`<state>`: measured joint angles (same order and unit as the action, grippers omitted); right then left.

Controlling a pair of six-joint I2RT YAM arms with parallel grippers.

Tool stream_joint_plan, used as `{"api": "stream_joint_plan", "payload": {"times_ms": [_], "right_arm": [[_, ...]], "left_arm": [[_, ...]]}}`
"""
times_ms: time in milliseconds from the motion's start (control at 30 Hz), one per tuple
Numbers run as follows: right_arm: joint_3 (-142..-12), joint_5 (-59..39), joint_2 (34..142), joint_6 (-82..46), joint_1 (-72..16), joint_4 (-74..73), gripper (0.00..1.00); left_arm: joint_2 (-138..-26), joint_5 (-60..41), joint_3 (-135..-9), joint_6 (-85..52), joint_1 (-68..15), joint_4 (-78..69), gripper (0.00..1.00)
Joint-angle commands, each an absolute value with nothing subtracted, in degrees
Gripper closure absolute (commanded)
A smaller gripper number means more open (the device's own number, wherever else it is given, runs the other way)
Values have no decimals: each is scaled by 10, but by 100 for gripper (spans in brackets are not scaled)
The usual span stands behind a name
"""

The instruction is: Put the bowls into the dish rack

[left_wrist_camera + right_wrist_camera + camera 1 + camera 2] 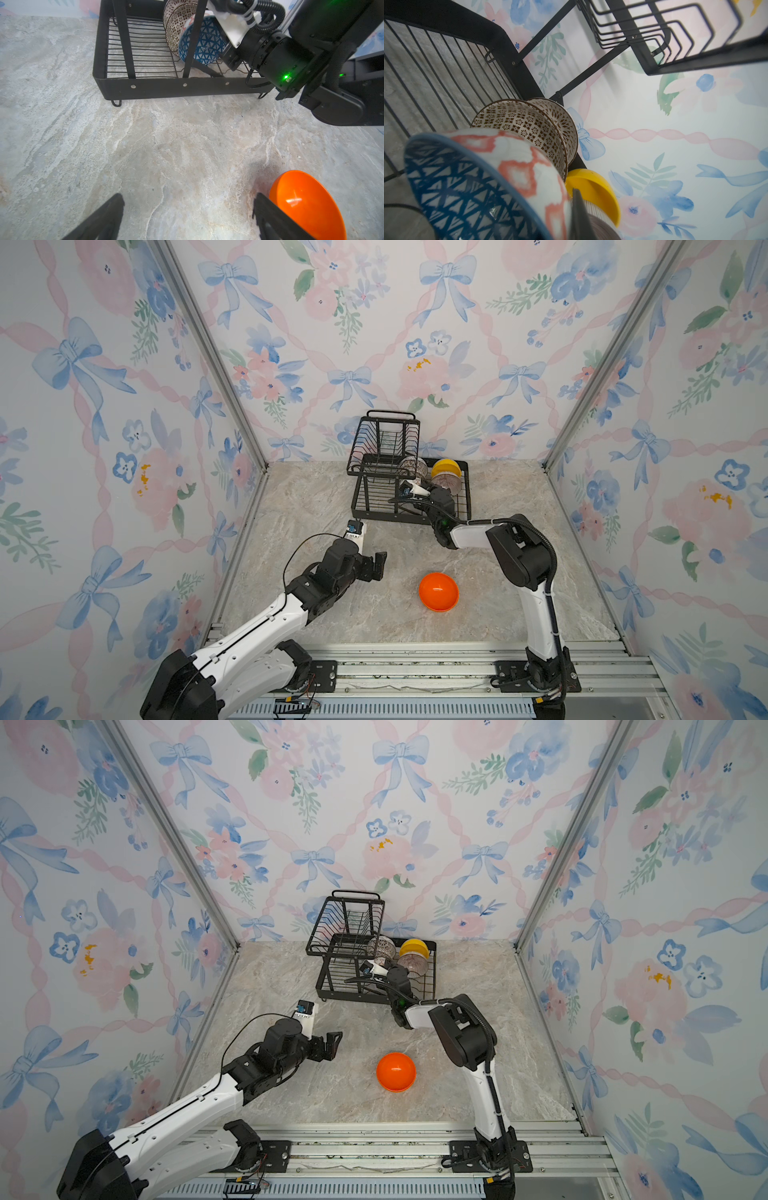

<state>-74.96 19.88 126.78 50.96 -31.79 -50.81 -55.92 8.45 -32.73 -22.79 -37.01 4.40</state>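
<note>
My right gripper (pixel 574 199) is shut on the rim of the blue triangle-patterned bowl (pixel 467 187), which it holds on edge inside the dish rack (pixel 390 516) tray. This bowl (pixel 202 41) leans against two white dark-patterned bowls (pixel 525 124), (pixel 564 122). The yellow bowl (pixel 444 467) and the pinkish ribbed bowl (pixel 446 483) stand behind it in the tray. The orange bowl (pixel 438 591) lies alone on the marble table. My left gripper (pixel 190 199) hovers open over bare table, left of the orange bowl (pixel 307 205), holding nothing.
The rack's raised basket tier (pixel 384 443) with its loop handle stands at the rack's back left and holds nothing. Patterned walls close in the table on three sides. An aluminium rail (pixel 415 668) runs along the front edge.
</note>
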Motion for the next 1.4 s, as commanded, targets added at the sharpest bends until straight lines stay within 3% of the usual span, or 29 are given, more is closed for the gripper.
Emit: {"api": "stream_joint_plan", "payload": {"times_ms": [0, 567, 1367], "right_arm": [[-778, 205, 1270, 480, -311, -522, 100], [-811, 235, 1275, 451, -303, -465, 100], [-785, 168, 1292, 442, -326, -458, 100]], "left_arm": [[-554, 81, -326, -236, -366, 53, 2], [-553, 79, -327, -238, -366, 53, 2], [-549, 81, -333, -235, -366, 64, 2]]}}
